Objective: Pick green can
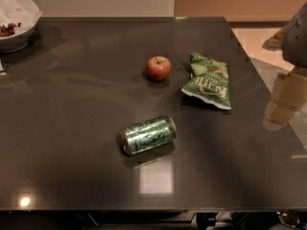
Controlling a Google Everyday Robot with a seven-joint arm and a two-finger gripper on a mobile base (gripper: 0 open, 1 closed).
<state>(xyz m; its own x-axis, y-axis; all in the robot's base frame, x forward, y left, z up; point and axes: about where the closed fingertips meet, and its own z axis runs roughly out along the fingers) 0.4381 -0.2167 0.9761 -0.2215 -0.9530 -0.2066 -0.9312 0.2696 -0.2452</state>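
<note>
The green can lies on its side on the dark table, in the front middle, with its silver ends facing left-front and right-back. My gripper hangs at the right edge of the view, over the table's right side, well to the right of the can and a little farther back. It holds nothing that I can see.
A red apple stands behind the can. A crinkled green chip bag lies to the apple's right, between the can and my gripper. A white bowl sits at the far left corner. The table's right edge runs near the gripper.
</note>
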